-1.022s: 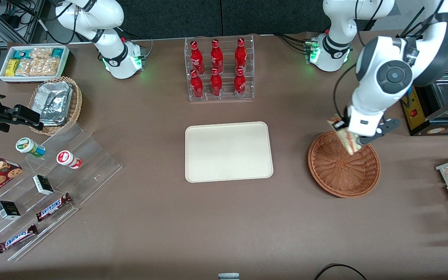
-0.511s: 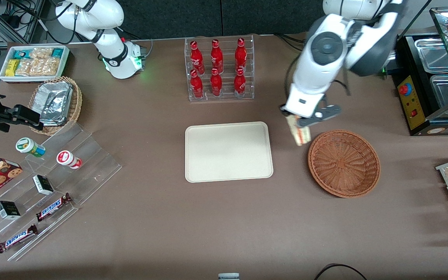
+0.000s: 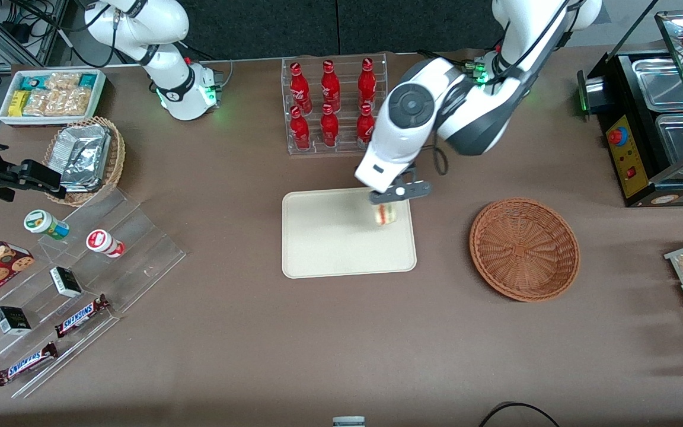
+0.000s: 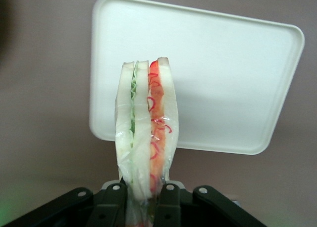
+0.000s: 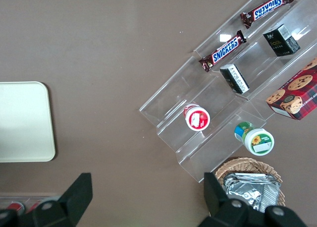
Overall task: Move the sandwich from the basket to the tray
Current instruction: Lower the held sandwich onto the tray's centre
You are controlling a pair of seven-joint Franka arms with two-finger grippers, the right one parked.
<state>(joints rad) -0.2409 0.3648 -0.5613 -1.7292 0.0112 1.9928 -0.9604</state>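
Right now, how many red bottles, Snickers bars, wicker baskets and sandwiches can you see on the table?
Red bottles in the clear rack: 6
Snickers bars: 2
Wicker baskets: 2, the basket and a smaller foil-packet basket
Sandwich: 1, held by the tool above the tray
Total: 11

Black gripper (image 4: 143, 199) clamps a white sandwich (image 4: 146, 138) streaked red and green, above a cream tray (image 3: 324, 237); beside it, a reddish-brown woven basket (image 3: 524, 249).

six red bottles (image 3: 329, 107), two snickers bars (image 3: 82, 315), one sandwich (image 3: 385, 214), two grippers (image 3: 390, 200).
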